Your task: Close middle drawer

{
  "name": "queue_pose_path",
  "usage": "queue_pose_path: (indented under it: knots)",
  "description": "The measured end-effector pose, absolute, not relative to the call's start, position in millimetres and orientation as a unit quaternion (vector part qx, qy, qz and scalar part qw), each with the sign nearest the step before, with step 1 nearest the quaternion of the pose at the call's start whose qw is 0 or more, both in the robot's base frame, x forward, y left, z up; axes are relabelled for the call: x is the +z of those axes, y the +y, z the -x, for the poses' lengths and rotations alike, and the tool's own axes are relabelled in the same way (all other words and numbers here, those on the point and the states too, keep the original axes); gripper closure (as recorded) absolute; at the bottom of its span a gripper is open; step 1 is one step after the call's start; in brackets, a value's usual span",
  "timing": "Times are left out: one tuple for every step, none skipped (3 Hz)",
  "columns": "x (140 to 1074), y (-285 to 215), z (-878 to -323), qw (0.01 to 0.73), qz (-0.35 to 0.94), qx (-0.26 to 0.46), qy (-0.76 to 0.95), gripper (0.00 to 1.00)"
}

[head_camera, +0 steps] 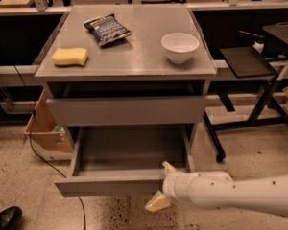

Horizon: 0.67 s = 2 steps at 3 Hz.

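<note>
The middle drawer [110, 187] is pulled far out of the grey cabinet, and its empty grey box interior shows. My gripper [162, 186] is at the right part of the drawer's front panel. One cream fingertip [168, 167] pokes up over the front's top edge and the other [157, 203] sits below, in front of the panel. The fingers are spread apart around the panel. My white arm reaches in from the lower right.
Another grey drawer front [127, 110] sits above the open one. On the cabinet top [134, 56] lie a yellow sponge [69, 56], a blue chip bag [105, 29] and a white bowl [180, 46]. A cardboard box [45, 131] stands to the left, a black stand [245, 61] to the right, and a shoe [5, 218] at the lower left.
</note>
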State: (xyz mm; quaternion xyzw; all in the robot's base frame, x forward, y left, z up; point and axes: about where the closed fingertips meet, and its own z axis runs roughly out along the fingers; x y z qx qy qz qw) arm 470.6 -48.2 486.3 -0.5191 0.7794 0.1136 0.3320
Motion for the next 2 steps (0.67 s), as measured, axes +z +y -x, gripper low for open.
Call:
queue_pose_path:
  knots:
    - [479.8,-50.7,-434.3,0.317,0.513,0.136,0.786,0.38]
    - [462.8,-46.0,-416.2,0.307,0.506,0.16,0.79,0.69]
